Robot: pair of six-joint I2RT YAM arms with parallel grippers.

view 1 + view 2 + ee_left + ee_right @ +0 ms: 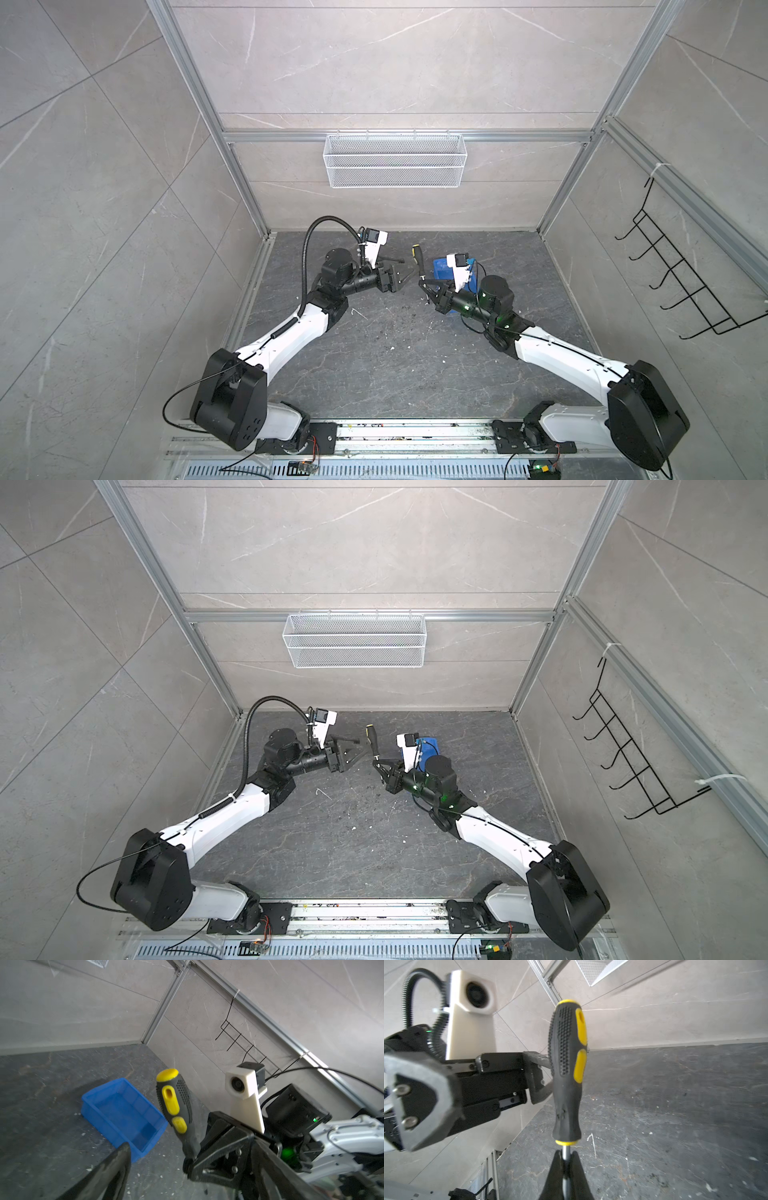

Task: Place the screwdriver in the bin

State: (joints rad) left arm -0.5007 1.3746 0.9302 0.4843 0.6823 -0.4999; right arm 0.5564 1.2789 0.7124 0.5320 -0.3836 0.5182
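2 arms (305, 328): white shells, black joints | ribbed hose (306, 257) (left only) | green LEDs (466, 308), seemingly

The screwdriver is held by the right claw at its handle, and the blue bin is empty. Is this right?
Not quite. The right claw holds the screwdriver at its metal shaft, just below the handle; the right wrist view shows this. The blue bin is empty.

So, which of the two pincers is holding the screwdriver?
The right pincer: it is shut on the metal shaft of the screwdriver, next to the handle. The left pincer stands open beside the handle, gripping nothing.
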